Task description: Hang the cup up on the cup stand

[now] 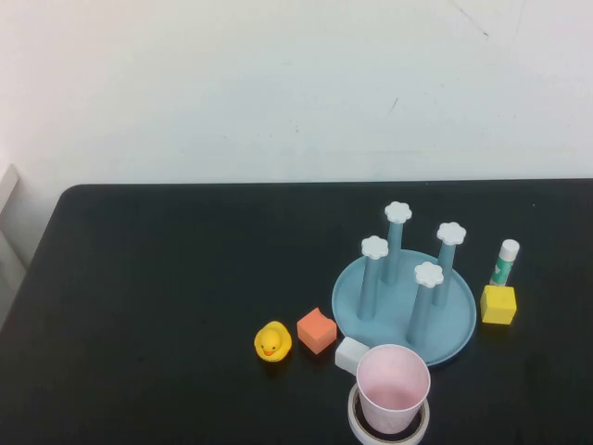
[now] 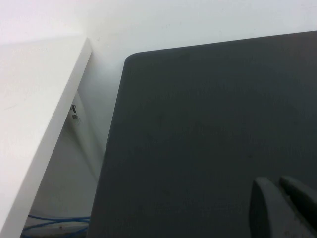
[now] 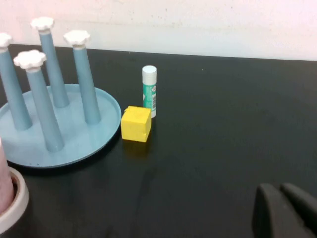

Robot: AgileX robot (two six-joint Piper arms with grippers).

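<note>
The cup (image 1: 393, 387) stands upright, mouth up, in a white tape ring (image 1: 387, 428), probably nearer the closed right gripper (image 3: 285, 210) than the closed left gripper (image 2: 282, 206).

Cup stand (image 3: 59, 144) with four pegs, yellow cube (image 3: 135, 124) just beside its rim — glue stick (image 3: 149, 90) behind, right gripper (image 3: 282, 208) closed.

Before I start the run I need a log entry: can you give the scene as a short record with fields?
cup: upright, mouth up, standing in the white tape ring
cup stand: four pegs, all bare
left tool: shut, over bare table
right tool: shut, over table right of yellow cube
task: not started
</note>
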